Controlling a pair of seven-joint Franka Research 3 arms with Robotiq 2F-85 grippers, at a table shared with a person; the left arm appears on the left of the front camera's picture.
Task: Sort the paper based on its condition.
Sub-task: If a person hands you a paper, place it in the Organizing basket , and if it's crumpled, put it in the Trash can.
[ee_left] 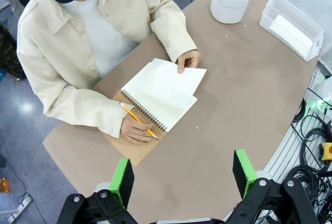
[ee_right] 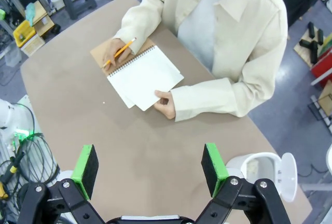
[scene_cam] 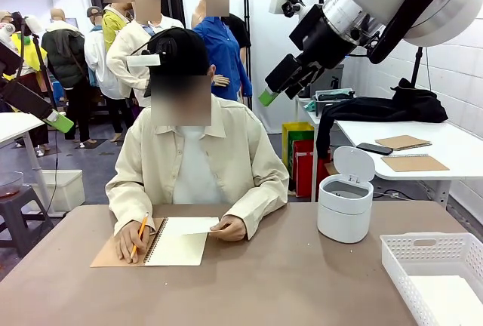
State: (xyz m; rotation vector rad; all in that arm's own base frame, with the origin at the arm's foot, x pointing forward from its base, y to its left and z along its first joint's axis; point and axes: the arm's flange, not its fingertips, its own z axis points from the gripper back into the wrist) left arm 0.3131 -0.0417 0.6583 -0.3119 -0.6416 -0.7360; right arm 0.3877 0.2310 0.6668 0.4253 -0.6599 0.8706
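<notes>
**A:** Where is the paper?

**B:** One white sheet (ee_left: 168, 81) lies askew on the open spiral notebook (ee_left: 168, 114) at the far edge of the table (ee_left: 233, 105), left of the middle. The person pins a corner of it with one hand (ee_left: 189, 59). The other hand (ee_left: 136, 129) holds a pencil (ee_left: 132, 114). A flat sheet (scene_cam: 453, 299) lies in the white basket (scene_cam: 423, 244) at the near right corner.

**A:** And the grippers?

**B:** The left gripper (ee_left: 183, 175) and right gripper (ee_right: 149, 163) hang high over the table. Both have their jaws spread wide with nothing between them.

**A:** Which step, then?

**B:** Waiting for a sheet, I'd say. Once one is free, a gripper has to come down and pinch a thin edge. Flat sheets likely go to the basket, creased ones to the open-lidded bin (scene_cam: 345, 205) by the far right edge.

**A:** Anything unclear?

**B:** I can't tell whether that sheet is off the spiral, or what is in the bin. The basket's near end is cut off in the front view.
</notes>
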